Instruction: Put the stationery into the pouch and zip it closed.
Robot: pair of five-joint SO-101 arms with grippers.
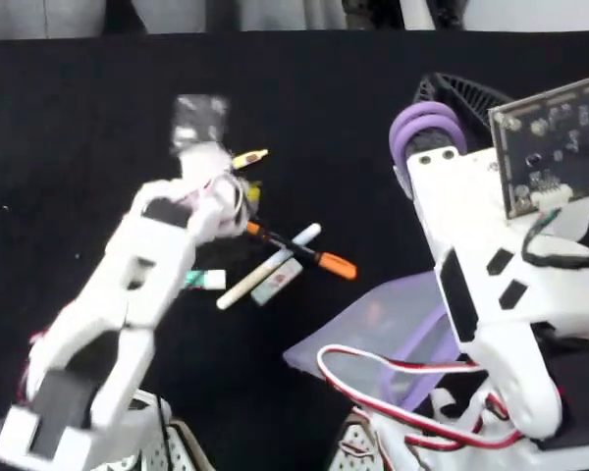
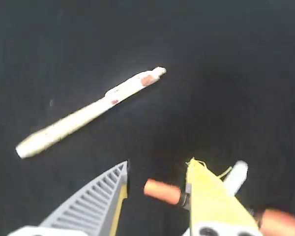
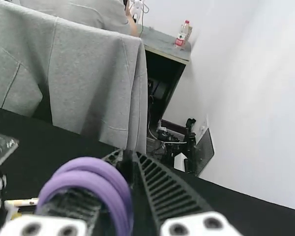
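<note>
Several pens lie in a loose heap mid-table: an orange-capped marker (image 1: 309, 252), a cream pen (image 1: 253, 278), and a yellow pen (image 1: 249, 157). The clear purple pouch (image 1: 388, 329) lies flat to their right, near the front. My left gripper (image 1: 228, 201) hangs over the heap's left side. In the left wrist view it (image 2: 158, 164) is open, with the orange marker (image 2: 162, 191) between its fingers and the cream pen (image 2: 88, 114) beyond them. My right gripper (image 1: 450, 98) is raised above the table's right side. Its purple-banded fingers (image 3: 96, 184) are shut on nothing.
The left arm's shiny grey camera board hangs behind the pens. A small label-like item (image 1: 277, 280) and a green-tipped stick (image 1: 204, 280) sit in the heap. The right arm's body and cables (image 1: 402, 378) overhang the pouch's front edge. Black table (image 1: 79, 118) stretches around.
</note>
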